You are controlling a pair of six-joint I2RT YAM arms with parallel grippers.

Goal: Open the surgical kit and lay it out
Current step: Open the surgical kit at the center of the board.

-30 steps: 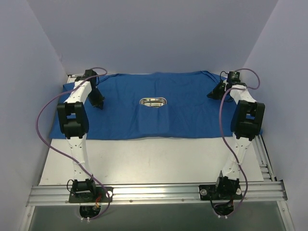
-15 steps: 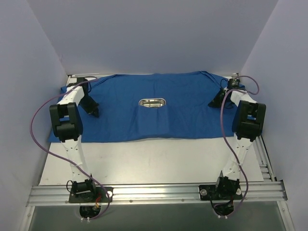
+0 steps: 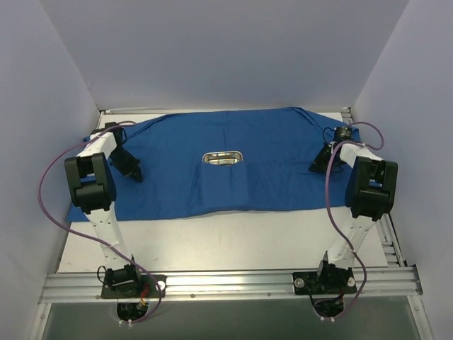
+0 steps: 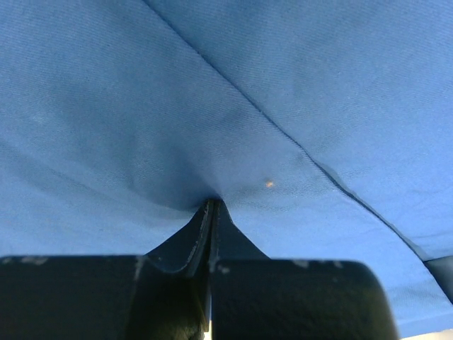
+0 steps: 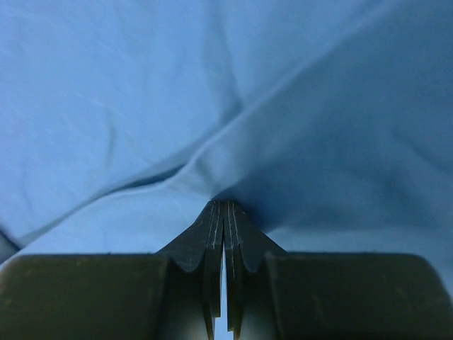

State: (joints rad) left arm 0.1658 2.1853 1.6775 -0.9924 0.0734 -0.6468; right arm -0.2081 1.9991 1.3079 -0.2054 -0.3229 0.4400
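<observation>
Since a second ago the blue cloth (image 3: pixel 269 177) has slid nearer, carrying the steel tray (image 3: pixel 222 157) that sits at its middle. It lies spread across the far half of the table (image 3: pixel 233 241). The left gripper (image 4: pixel 212 203) pinches its left side and the right gripper (image 5: pixel 225 204) its right, both with jaws clamped tight on fabric.

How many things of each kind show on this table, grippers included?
blue cloth wrap: 1
steel tray: 1
grippers pinching the cloth: 2, the left gripper and the right gripper
Total: 4
Whether any instruments lie in the tray is too small to tell.
</observation>
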